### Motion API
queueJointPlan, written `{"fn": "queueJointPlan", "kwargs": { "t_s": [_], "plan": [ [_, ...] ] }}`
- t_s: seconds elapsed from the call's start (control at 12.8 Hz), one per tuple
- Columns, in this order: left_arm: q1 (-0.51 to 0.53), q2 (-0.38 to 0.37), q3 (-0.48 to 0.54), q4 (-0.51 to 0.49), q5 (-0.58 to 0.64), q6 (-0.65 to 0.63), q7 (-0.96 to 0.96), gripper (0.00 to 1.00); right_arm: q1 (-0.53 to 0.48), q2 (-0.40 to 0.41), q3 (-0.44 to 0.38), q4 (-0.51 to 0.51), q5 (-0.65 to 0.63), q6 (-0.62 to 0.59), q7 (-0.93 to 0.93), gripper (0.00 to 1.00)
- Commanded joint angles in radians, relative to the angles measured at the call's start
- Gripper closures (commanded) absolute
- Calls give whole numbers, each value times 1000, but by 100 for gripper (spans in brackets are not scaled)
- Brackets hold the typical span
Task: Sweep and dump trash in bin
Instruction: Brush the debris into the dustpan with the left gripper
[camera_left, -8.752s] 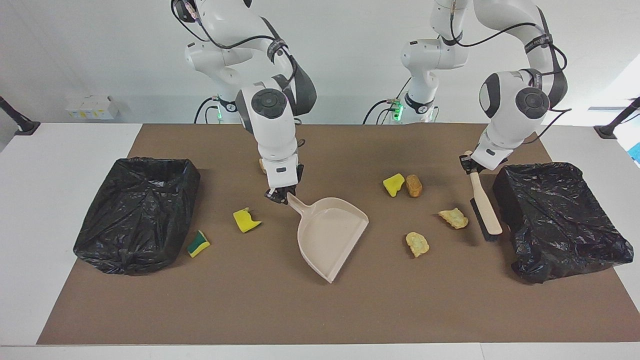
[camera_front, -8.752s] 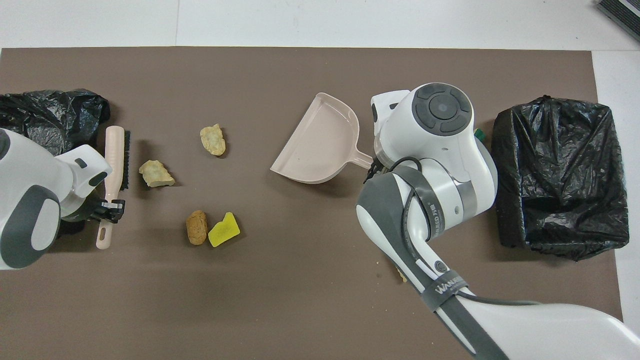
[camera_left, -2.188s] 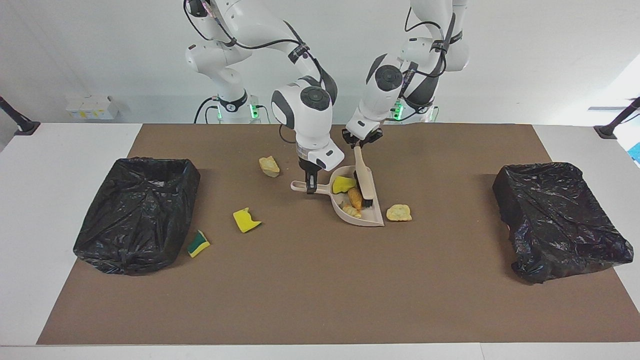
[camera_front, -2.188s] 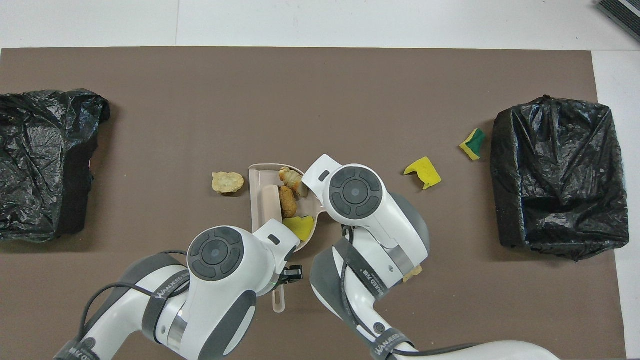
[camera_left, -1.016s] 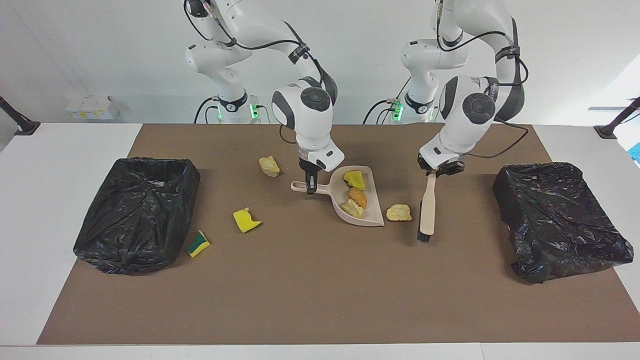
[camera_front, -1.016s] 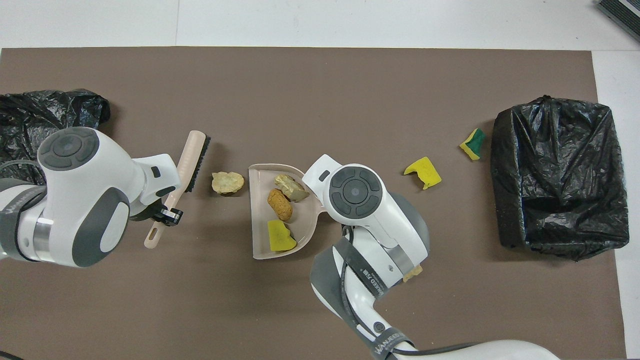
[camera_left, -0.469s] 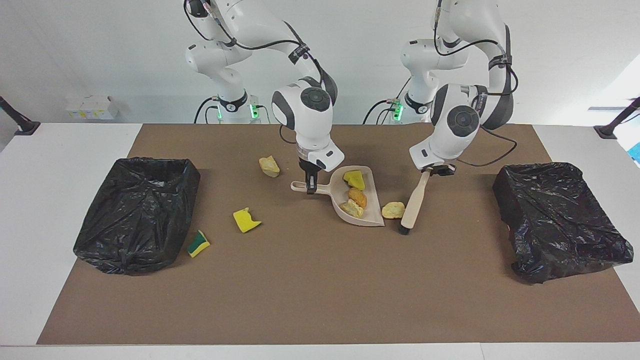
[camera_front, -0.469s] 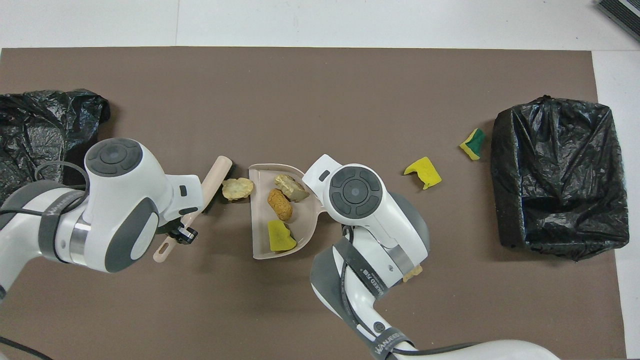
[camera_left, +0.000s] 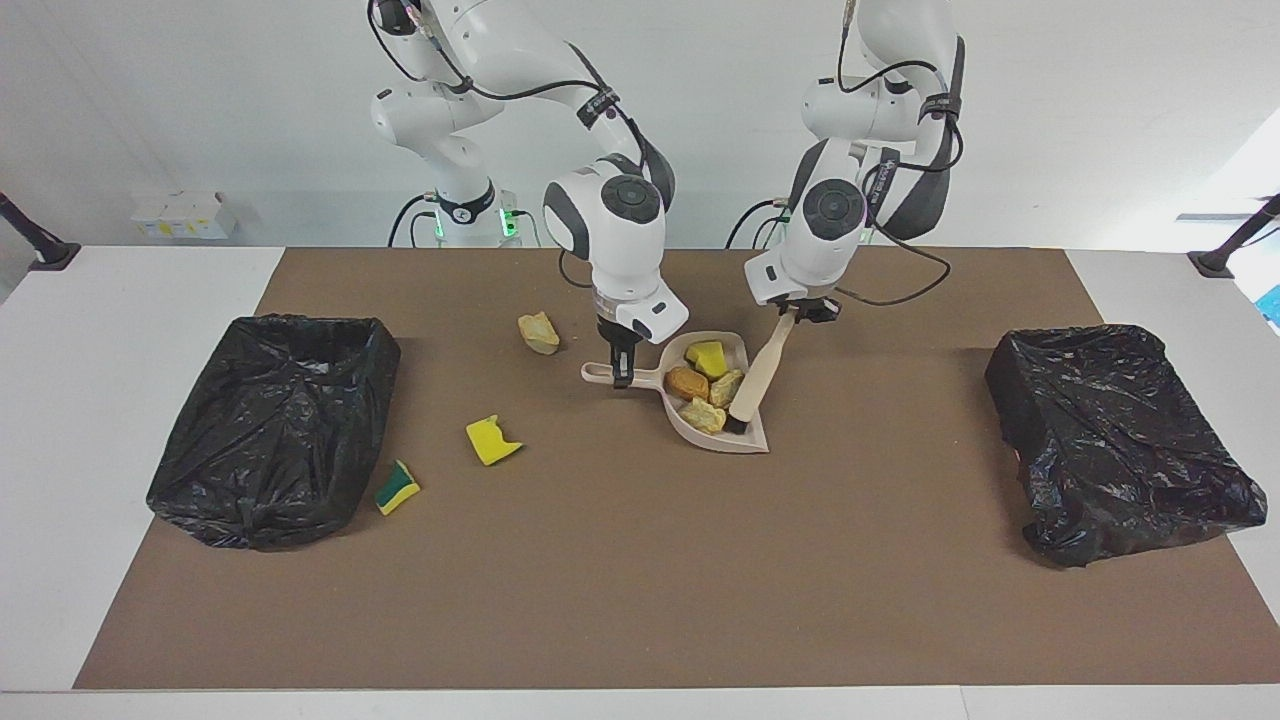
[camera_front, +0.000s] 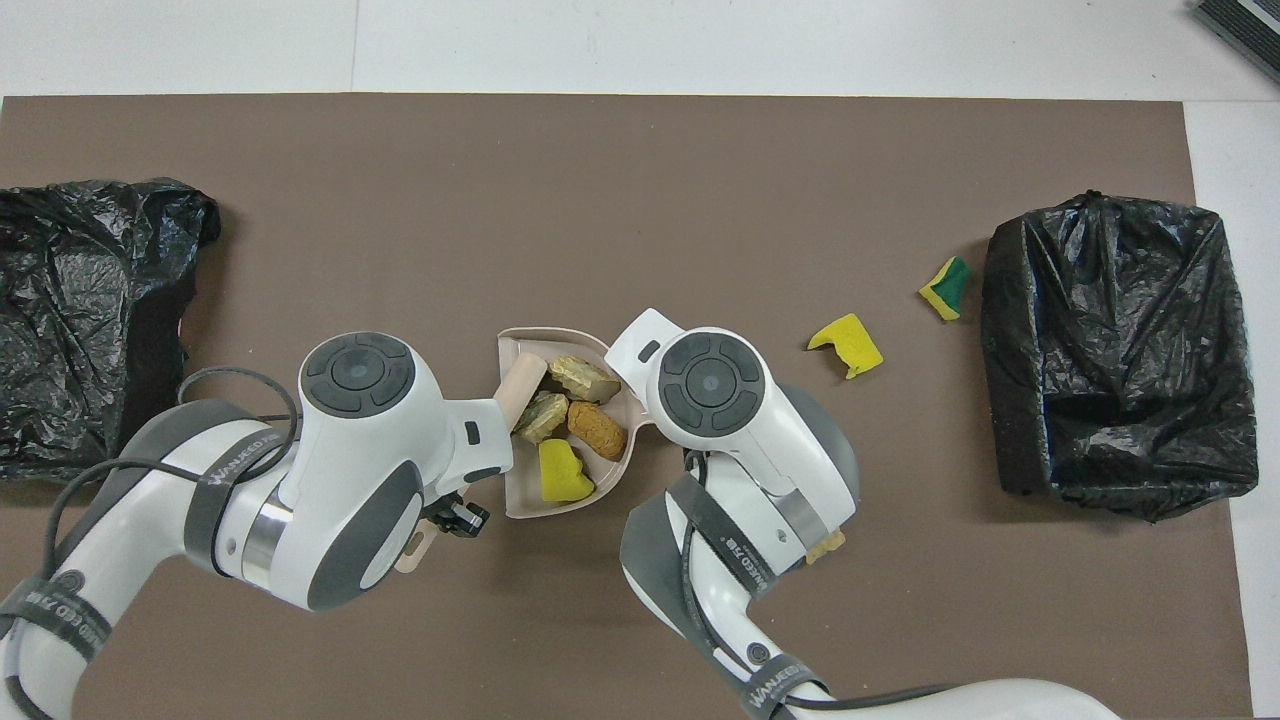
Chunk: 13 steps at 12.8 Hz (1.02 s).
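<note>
The right tool (camera_left: 621, 377) is closed on the thin handle of the pale beige plastic dustpan (camera_left: 741, 442), which lies flat on the table near the middle, its open mouth toward the left arm's end. The left tool (camera_left: 806, 313) is clamped on the handle of the beige hand brush with black bristles (camera_left: 755, 378); the brush slants down from it, with its bristle end resting inside the dustpan's mouth against the chunks there.

A brown mat (camera_left: 640, 600) covers most of the white table (camera_left: 60, 400), and a plain pale wall stands at the robots' end.

In the dustpan lie four pieces of the trash: a bright yellow sponge chunk (camera_left: 708, 358), an orange-brown foam chunk (camera_left: 686, 383) and two pale beige torn chunks (camera_left: 705, 415), crowded together and touching the brush. Three more pieces lie on the mat toward the right arm's end: a pale beige chunk (camera_left: 539, 333) nearer to the robots than the dustpan's handle, a bright yellow torn sponge piece (camera_left: 491, 440), and a yellow-and-green sponge piece (camera_left: 397, 486) just beside the black bag-lined bin (camera_left: 275, 425) at that end. A second black bag-lined bin (camera_left: 1120, 440) sits at the left arm's end, well apart from the dustpan.
</note>
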Motion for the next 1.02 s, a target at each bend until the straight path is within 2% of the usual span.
{"fn": "queueJointPlan", "kwargs": {
  "t_s": [0.0, 0.31, 0.55, 0.78, 0.94],
  "plan": [
    [-2, -21, 17, 30, -19, -42, -33, 100, -3, 6, 4, -2, -1, 17, 33, 100],
    [12, -96, 26, 27, -19, -106, -185, 100, -3, 6, 4, -2, -1, 16, 33, 100],
    [9, -158, 17, -12, -17, -194, -433, 100, -5, 7, 4, -1, -1, 13, 33, 100],
    [-2, -256, -48, -130, -28, -157, -521, 100, -8, 0, 1, 1, -1, -4, 33, 100],
    [-3, -348, -94, -233, -109, -100, -539, 100, -21, -10, 1, 2, -1, -18, 27, 100]
  ]
}}
